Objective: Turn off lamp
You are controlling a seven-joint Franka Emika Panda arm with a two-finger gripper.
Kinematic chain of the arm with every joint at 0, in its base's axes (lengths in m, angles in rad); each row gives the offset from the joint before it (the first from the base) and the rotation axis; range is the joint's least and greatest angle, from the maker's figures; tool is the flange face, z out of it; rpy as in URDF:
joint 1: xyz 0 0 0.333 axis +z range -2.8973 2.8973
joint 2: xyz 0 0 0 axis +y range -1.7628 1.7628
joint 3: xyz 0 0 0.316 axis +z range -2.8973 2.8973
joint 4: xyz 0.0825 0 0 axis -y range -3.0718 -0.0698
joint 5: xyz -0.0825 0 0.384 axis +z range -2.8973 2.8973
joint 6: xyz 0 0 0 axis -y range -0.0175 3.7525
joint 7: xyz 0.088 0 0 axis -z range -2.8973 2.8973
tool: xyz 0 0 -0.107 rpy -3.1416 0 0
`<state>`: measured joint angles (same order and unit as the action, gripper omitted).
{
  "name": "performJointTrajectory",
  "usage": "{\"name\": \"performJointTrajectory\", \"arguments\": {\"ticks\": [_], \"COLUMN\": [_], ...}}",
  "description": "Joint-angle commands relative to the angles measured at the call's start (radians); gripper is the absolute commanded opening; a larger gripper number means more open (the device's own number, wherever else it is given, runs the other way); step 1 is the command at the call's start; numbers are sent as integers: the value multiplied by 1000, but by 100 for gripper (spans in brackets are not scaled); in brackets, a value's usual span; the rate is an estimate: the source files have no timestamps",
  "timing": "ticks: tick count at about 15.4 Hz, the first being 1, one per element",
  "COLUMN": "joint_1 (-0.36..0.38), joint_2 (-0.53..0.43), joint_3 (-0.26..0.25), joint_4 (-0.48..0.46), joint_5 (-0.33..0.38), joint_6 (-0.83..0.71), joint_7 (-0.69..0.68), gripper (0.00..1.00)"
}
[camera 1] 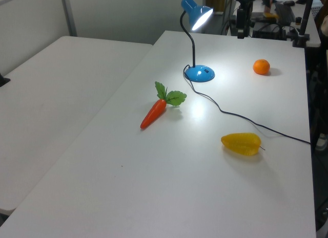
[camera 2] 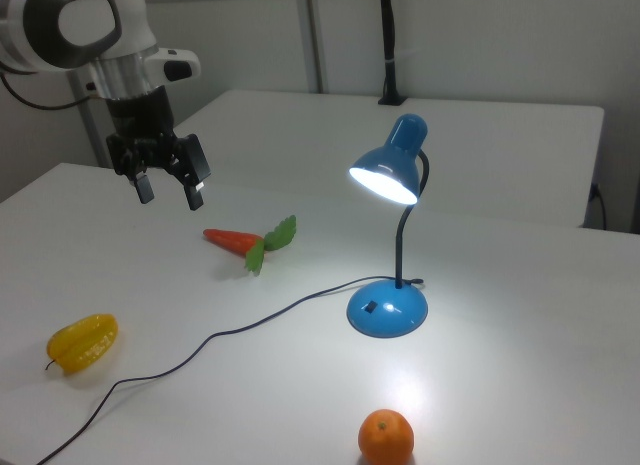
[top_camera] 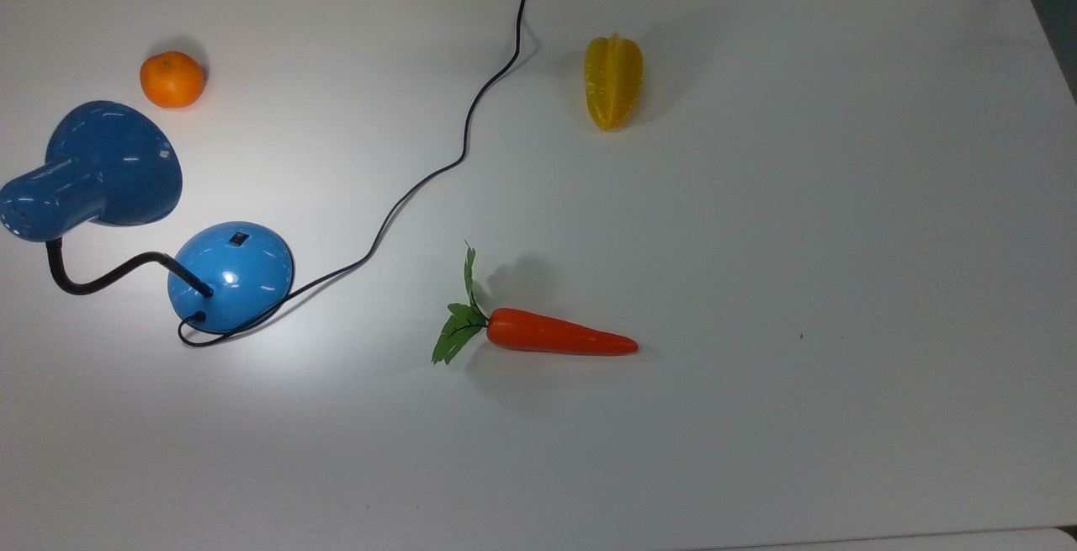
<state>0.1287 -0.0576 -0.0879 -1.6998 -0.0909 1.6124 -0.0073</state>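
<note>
The lamp (camera 2: 389,235) stands on the white table (top_camera: 757,240), lit: its shade glows in the right view and throws a bright patch on the tabletop beside the base (top_camera: 230,276). In the top view it sits near the top view's left edge, the blue shade (top_camera: 101,166) leaning over past the base on a black gooseneck (top_camera: 101,278). A small black switch (top_camera: 240,239) lies on the top of the domed base. The cord (top_camera: 437,168) leaves the base, loops once and runs in a wavy line across the table to its far edge in the top view.

An orange (top_camera: 172,79) lies near the shade, just apart from it. A carrot (top_camera: 547,334) with green leaves lies around the middle of the table, well apart from the base, its tip pointing to the top view's right. A yellow fruit (top_camera: 613,82) lies beyond the cord, near the far edge in the top view.

The gripper (camera 2: 170,187) hangs above the table at the right view's left, well apart from the lamp, above and beside the carrot. Its two fingers (camera 2: 193,193) are spread apart, pointing down, with nothing between them and touching nothing.
</note>
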Motion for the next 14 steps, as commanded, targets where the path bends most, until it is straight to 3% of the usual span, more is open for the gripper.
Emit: {"name": "performJointTrajectory", "arguments": {"ticks": [1, 14], "joint_1": [2, 2], "joint_2": [7, 13], "joint_3": [-1, -1], "joint_4": [17, 17], "joint_5": [-12, -12], "joint_6": [-32, -29], "joint_7": [7, 3], "gripper": [100, 100]}}
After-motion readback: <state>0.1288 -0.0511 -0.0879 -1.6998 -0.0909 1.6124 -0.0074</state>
